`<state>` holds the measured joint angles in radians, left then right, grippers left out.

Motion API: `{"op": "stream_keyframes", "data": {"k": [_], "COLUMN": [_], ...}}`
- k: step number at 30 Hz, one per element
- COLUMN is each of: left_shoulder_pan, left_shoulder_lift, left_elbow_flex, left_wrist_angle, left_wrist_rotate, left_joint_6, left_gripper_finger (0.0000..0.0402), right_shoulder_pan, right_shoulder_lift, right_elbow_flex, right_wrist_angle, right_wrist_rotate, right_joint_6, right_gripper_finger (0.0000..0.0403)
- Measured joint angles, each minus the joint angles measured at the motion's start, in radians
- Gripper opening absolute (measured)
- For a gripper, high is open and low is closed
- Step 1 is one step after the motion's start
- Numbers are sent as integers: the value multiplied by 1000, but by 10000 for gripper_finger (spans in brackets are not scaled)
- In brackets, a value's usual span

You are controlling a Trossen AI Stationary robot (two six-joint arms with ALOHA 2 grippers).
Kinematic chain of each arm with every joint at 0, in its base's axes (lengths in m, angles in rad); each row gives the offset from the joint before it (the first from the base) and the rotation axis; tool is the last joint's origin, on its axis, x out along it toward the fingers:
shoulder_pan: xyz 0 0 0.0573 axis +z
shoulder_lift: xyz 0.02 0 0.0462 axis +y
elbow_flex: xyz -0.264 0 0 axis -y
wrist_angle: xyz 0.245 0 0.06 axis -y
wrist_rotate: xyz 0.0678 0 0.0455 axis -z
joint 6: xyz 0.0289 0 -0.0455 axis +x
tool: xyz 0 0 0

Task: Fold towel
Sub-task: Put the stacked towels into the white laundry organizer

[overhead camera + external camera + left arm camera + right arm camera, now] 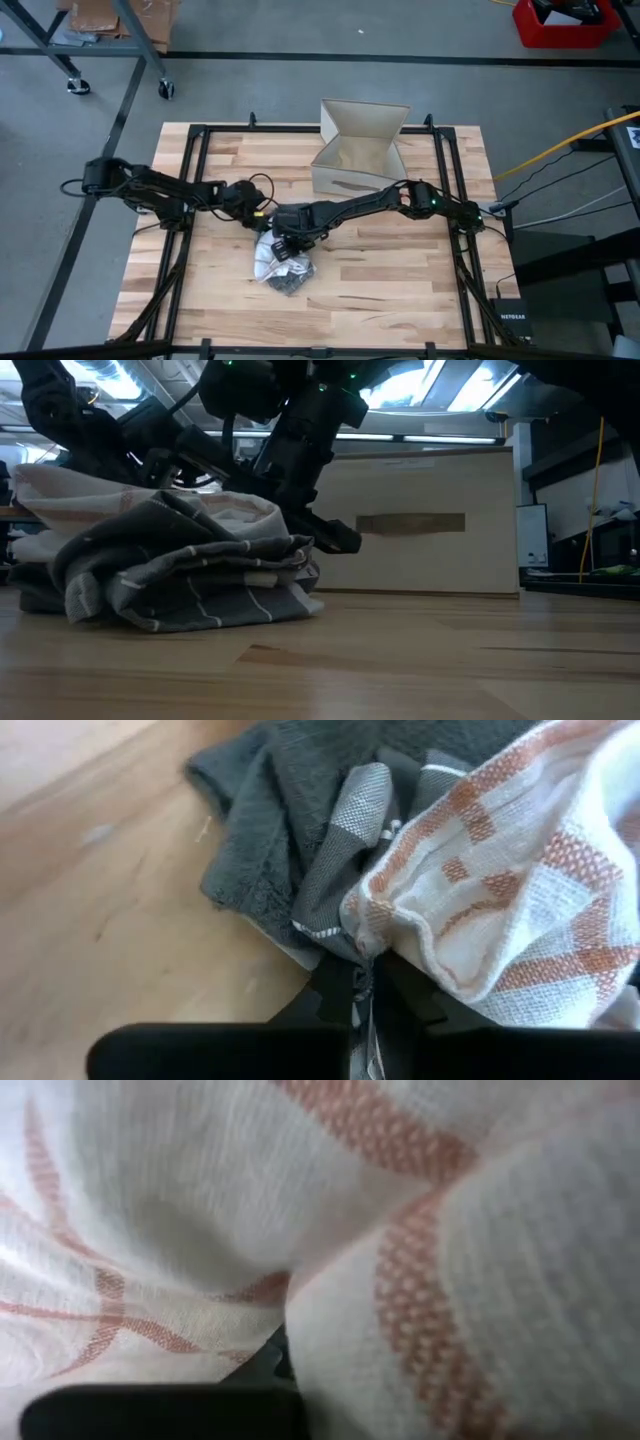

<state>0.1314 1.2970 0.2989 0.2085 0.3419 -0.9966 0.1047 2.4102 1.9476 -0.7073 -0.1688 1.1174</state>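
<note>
A white towel with orange stripes [266,252] lies bunched on top of a dark grey striped towel [291,279] near the middle of the wooden table. In the low view the white towel [235,510] humps over the grey one [190,588], which rests on the tabletop. My left gripper [262,214] is at the heap's far-left side, shut on cloth. My right gripper [290,243] is low over the heap's far side, buried in the white towel [200,1200], which fills its wrist view. My left gripper pinches a bunched fold [366,952] where the white towel's edge meets the grey cloth, between its two fingers [335,995]. One layer or several, I cannot tell. The heap lies on the table. My right gripper is shut on the white towel where its creases converge [285,1315]; the cloth hides the fingers.
An open cardboard box [358,150] stands on the table's far side, behind the heap; in the low view the box [420,525] is right behind it. Bare wood [400,290] lies near and right of the towels. Black frame rails [200,180] run along the table's sides.
</note>
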Motion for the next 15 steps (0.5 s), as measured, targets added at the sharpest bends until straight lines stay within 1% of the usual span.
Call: {"op": "stream_keyframes", "data": {"k": [6,11,15], "left_shoulder_pan": [1,2,2], "left_shoulder_lift": [-79,-150,-166], "left_elbow_flex": [1,10,10], "left_wrist_angle": [4,21,24], "left_wrist_rotate": [15,13,10], "left_joint_6": [-48,-61,-68], "left_gripper_finger": [8,6,6], "right_shoulder_pan": [0,-2,-2], "right_shoulder_lift": [-30,-65,-80], "right_elbow_flex": [-4,-6,-6], "right_wrist_angle": [1,-22,-35], "right_wrist_rotate": [18,98,118], "right_joint_6": [-28,-35,-35], "right_gripper_finger": [80,80,80]}}
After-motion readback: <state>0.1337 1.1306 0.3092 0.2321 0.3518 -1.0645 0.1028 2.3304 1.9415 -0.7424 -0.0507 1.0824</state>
